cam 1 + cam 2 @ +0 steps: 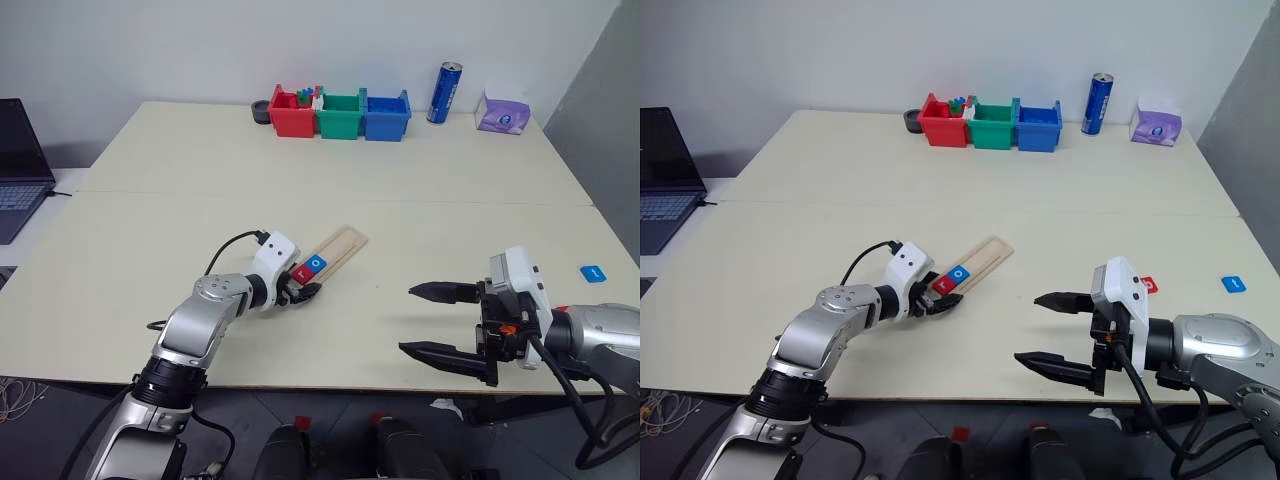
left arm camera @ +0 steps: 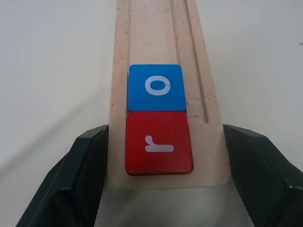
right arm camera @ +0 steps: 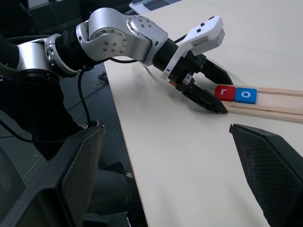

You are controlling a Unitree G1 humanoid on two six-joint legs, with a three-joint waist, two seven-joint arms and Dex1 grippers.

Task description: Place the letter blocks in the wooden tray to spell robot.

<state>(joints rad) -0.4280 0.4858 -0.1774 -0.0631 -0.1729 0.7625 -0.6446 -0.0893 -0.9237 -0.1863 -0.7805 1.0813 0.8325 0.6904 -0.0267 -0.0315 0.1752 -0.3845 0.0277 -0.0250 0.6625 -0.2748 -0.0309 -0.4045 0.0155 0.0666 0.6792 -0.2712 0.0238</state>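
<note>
wooden tray (image 2: 161, 42): red "r" block (image 2: 158, 147), blue "o" block (image 2: 156, 87) touching | left hand (image 2: 161, 189) spread, straddling tray end | right hand (image 1: 432, 320) spread, empty

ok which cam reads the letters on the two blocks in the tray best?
Left wrist view: red r block and blue o block sit close up, touching, in the wooden tray. Right wrist view also reads them, smaller. In both eye views they are small, letters hard to read.

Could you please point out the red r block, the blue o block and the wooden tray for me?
red r block (image 2: 158, 147), left wrist view, on its red face beside the letter.
blue o block (image 2: 155, 87), left wrist view, on its face at the white letter.
wooden tray (image 2: 151, 33), left wrist view, on the bare groove beyond the blocks.
</note>
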